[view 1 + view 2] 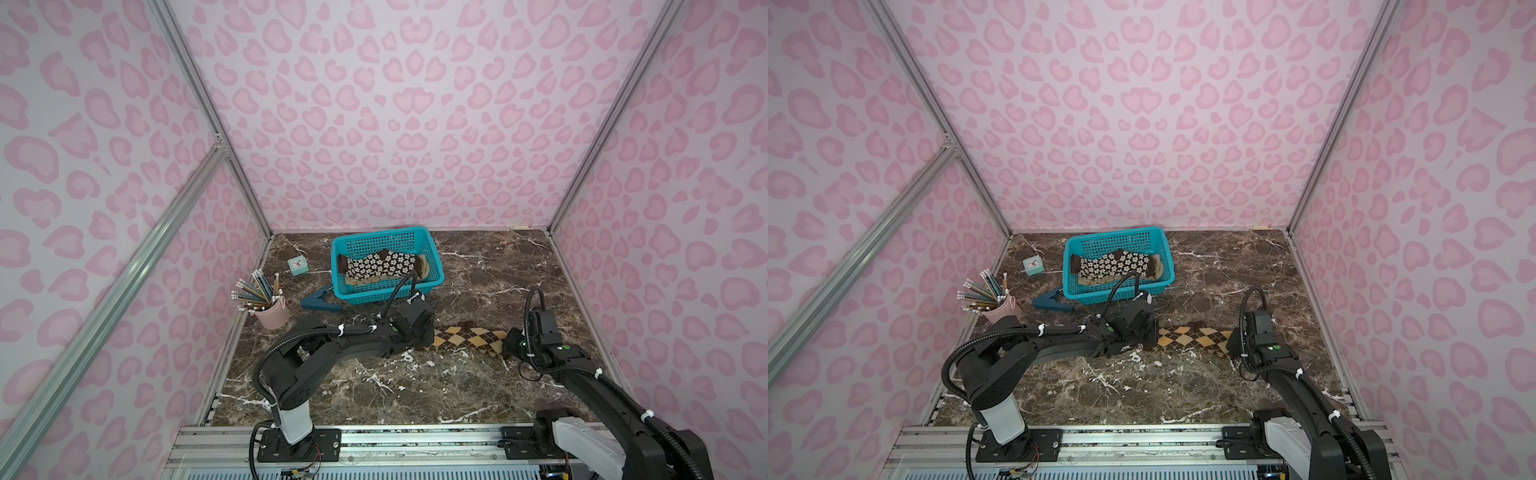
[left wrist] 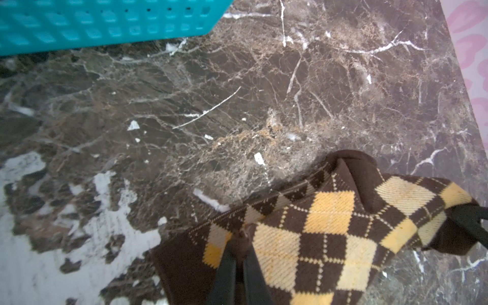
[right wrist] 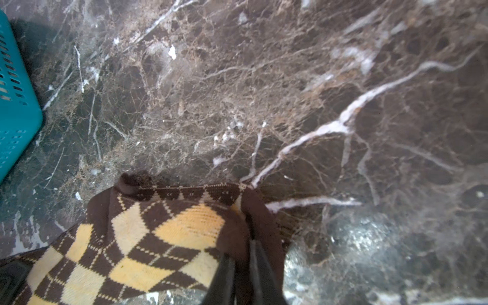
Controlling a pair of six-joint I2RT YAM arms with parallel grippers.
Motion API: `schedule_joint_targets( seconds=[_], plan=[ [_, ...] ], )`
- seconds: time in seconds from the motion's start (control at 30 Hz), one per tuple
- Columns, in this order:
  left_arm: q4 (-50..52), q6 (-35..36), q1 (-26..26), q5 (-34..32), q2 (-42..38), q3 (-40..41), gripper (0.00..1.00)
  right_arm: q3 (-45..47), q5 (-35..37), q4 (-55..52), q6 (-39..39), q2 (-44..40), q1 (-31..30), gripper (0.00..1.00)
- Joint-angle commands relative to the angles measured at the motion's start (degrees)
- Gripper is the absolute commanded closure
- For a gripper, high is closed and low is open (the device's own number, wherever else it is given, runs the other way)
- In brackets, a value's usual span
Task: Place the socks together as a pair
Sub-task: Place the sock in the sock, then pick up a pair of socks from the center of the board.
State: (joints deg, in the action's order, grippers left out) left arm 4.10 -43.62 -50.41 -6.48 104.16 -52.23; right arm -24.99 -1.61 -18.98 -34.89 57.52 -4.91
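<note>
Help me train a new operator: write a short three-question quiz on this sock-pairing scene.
1. True or false: the flowered sock lies inside the blue basket.
2. Which do the left gripper and right gripper both grip? A blue basket; B argyle sock; C flowered sock.
3. Fill in: the pencils stand in a pink ____.
Key: 1 true; 2 B; 3 cup.

Enclosure: three pink leopard-print walls (image 1: 415, 124); aluminium frame struts (image 1: 124, 284); dark brown marble-pattern tabletop (image 1: 415, 399), white-veined; even diffuse lighting.
</note>
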Motion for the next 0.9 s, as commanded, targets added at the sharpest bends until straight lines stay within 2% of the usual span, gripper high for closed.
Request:
schedule_joint_targets(
  seconds=[0.0, 0.17, 0.3, 0.5, 0.87],
  plan=[
    [-3.2, 0.2, 0.1, 0.4, 0.5, 0.5, 0.88, 0.0, 0.6, 1.6, 0.3, 1.2, 0.1, 0.7],
    [-2.3, -0.5, 0.1, 0.1, -2.0, 1.3, 0.55, -1.0, -0.7, 0.3, 0.3, 1.2, 0.2, 0.54],
    [0.9, -0.8, 0.1, -1.4, -3.9, 0.8, 0.41, -0.1, -0.4, 1.3, 0.3, 0.7, 0.2, 0.5],
    [4.3, -0.2, 0.1, -2.8, -2.9, -0.4, 0.38, -0.4, 0.0, 1.7, 0.6, 1.8, 0.2, 0.46],
    [8.0, 1.0, 0.1, -2.9, 3.0, -4.0, 0.4, 0.4, -0.6, 3.4, 0.9, 2.9, 0.4, 0.45]
  ],
)
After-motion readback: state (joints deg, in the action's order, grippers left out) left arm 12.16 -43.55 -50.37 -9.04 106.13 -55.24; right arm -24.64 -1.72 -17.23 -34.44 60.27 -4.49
